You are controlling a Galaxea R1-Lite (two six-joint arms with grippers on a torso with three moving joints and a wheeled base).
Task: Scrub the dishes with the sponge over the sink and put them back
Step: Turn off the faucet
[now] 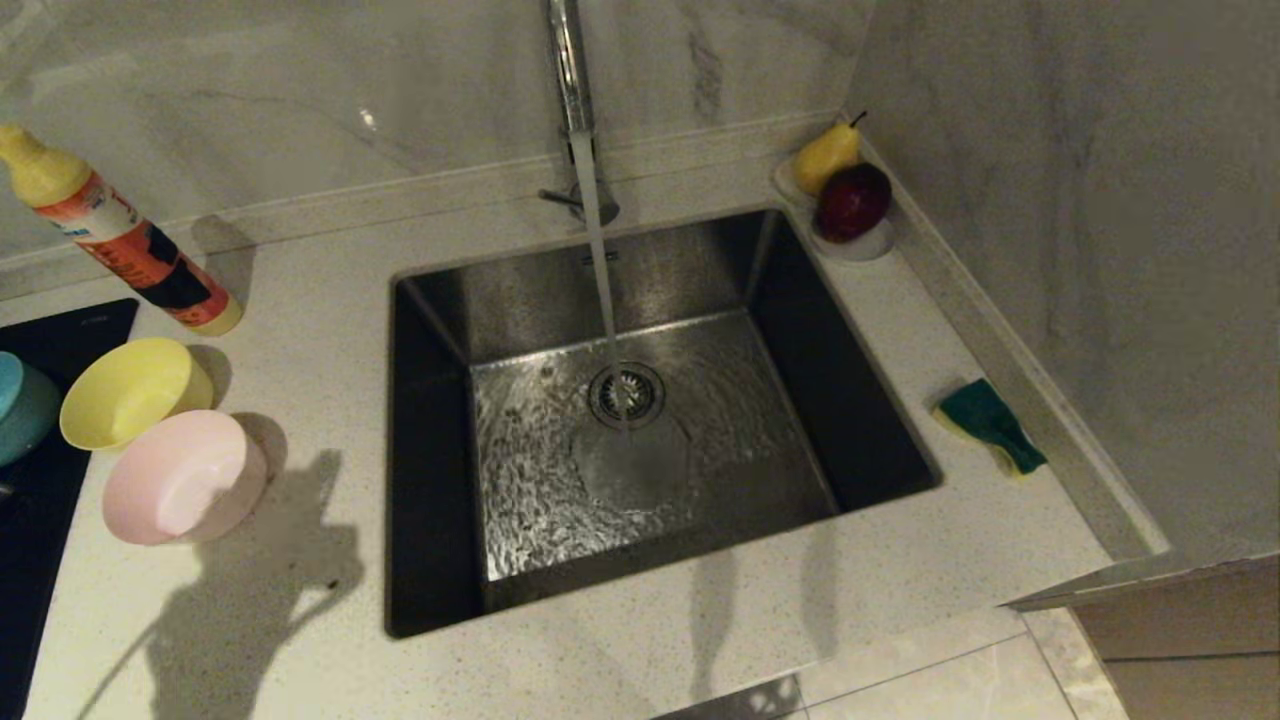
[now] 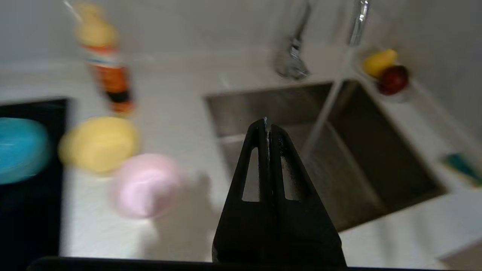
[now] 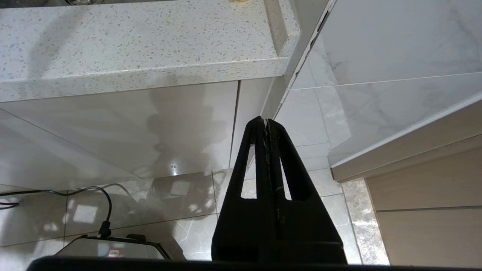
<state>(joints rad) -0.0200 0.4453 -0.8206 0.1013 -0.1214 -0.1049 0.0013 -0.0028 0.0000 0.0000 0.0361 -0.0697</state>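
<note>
From the head, the pink bowl (image 1: 183,478), yellow bowl (image 1: 130,390) and blue bowl (image 1: 20,405) are seen left of the sink (image 1: 420,450), the sponge (image 1: 990,425) right of it; in the wrist views the left gripper (image 2: 267,122) is shown clenched and empty above the counter, the right gripper (image 3: 266,121) clenched and empty in front of the counter edge.

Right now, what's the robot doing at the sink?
It hasn't started washing yet. Water runs from the tap into the sink. The yellow bowl, pink bowl and blue bowl wait on the left, and the sponge lies on the right. The left claw is shut and empty above the counter; the right claw hangs shut in front of it.
</note>
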